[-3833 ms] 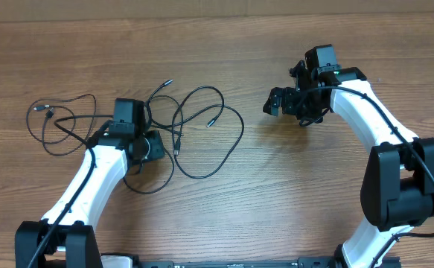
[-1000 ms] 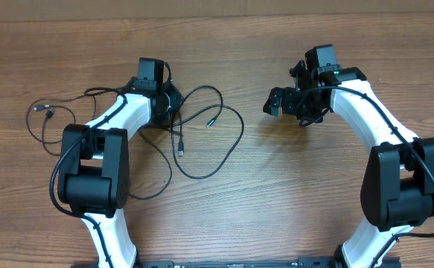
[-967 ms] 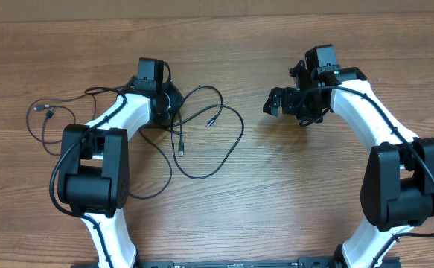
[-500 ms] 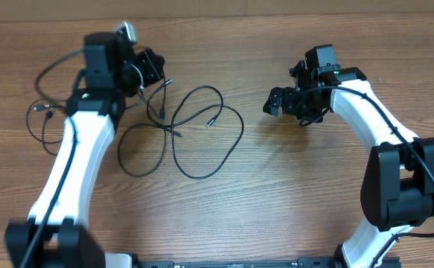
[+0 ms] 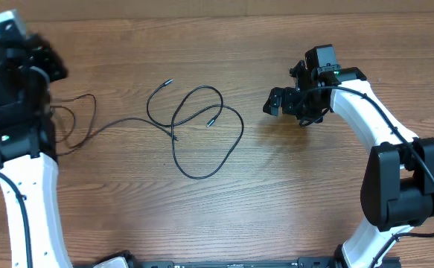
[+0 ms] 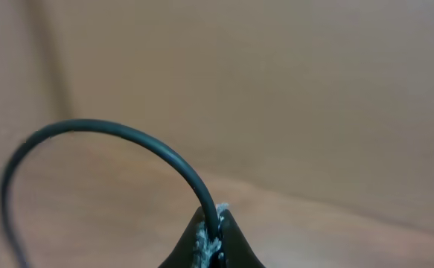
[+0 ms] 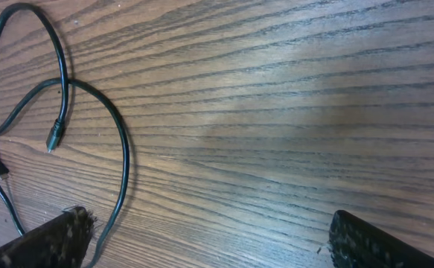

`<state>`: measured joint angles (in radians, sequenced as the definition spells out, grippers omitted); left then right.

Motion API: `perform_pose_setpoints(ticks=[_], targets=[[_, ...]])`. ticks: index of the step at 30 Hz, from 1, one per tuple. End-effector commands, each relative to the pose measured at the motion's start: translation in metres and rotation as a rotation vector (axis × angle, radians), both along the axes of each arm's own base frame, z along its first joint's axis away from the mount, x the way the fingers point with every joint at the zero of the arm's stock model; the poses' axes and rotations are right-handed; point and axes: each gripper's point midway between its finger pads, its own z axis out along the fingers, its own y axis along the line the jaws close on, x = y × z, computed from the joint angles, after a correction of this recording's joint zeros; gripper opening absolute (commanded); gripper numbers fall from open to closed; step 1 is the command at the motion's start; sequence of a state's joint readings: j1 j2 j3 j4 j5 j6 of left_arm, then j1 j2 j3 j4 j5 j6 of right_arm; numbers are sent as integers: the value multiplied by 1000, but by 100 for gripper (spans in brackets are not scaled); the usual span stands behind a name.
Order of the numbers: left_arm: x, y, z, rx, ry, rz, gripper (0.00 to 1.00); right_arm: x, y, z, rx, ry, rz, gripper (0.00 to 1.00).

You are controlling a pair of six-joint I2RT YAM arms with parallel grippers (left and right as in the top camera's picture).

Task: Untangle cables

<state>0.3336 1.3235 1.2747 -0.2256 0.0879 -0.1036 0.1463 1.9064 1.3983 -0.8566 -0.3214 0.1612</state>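
**Cables, thin black, on wooden table**

We logged thin black cables (image 5: 174, 137) with small silver plug tips, lying in loose overlapping loops at centre-left of the table (image 5: 313, 193). The left gripper (image 6: 218, 251), at upper left, pinched one strand. The right gripper (image 7: 209, 246), at upper right, stood wide and held nothing.

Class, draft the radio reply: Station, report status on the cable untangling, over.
Left gripper shut on one cable, far left. Right gripper open, holding nothing. Other cable loops lie crossed, centre. Nothing in the way.
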Motion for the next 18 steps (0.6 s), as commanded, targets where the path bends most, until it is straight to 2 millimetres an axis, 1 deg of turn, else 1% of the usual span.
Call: perform_pose_setpoints(ticks=[1, 2, 3, 6, 7, 10, 11, 12, 13, 14, 15, 18], targets=[[-8, 39, -36, 73, 150, 95, 4, 0, 1, 8, -3, -24, 0, 100], [-10, 48, -58, 54, 221, 109, 4, 0, 1, 8, -3, -24, 0, 100], [-13, 58, -88, 18, 309, 125, 4, 0, 1, 8, -3, -24, 0, 100], [-16, 68, -132, -34, 433, 141, 4, 0, 0, 8, -3, -24, 0, 100], [-19, 74, -156, -63, 497, 150, 4, 0, 1, 8, -3, -24, 0, 100], [-24, 82, -187, -102, 579, 165, 5, 0, 1, 8, -3, -24, 0, 100], [-26, 84, -192, -110, 593, 169, 27, 0, 1, 8, -3, -24, 0, 100], [-27, 85, -194, -114, 600, 171, 43, 0, 0, 8, -3, -24, 0, 100], [-28, 86, -195, -117, 604, 172, 68, 0, 0, 8, -3, -24, 0, 100], [-29, 84, -196, -123, 608, 168, 73, 0, 1, 8, -3, -24, 0, 100], [-29, 83, -197, -131, 608, 165, 74, 0, 0, 8, -3, -24, 0, 100], [-35, 70, -205, -244, 630, 171, 81, 0, 1, 8, -3, -24, 0, 100]])
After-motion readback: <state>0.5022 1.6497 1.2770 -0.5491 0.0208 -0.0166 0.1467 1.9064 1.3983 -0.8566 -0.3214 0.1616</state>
